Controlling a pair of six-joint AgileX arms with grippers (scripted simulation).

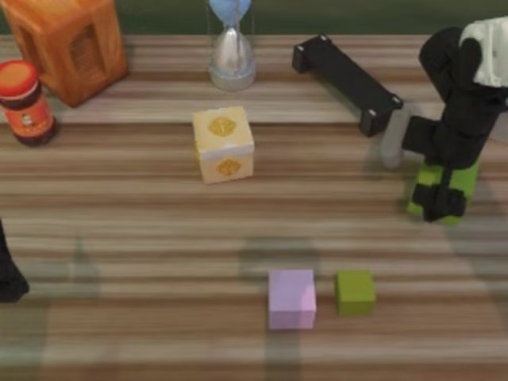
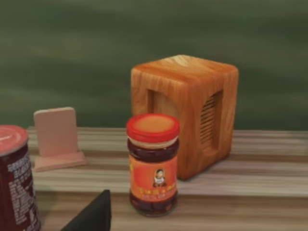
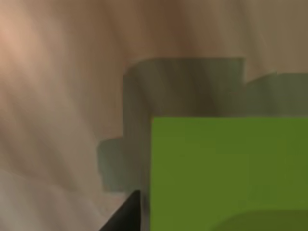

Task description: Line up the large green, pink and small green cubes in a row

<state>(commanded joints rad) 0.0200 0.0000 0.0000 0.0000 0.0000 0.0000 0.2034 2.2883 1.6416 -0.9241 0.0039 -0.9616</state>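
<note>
The large green cube sits at the table's right side, mostly hidden under my right arm. My right gripper is down over this cube, open. One dark fingertip stands beside the cube's edge with a thin gap, and the other finger is hidden. The pink cube rests near the front middle. The small green cube lies just to its right, a small gap between them. My left gripper is parked at the table's left edge, open, with one finger showing.
A cream cube with orange emblems stands mid-table. Along the back are a wooden box, a red-lidded jar, an hourglass and a black bar-shaped object.
</note>
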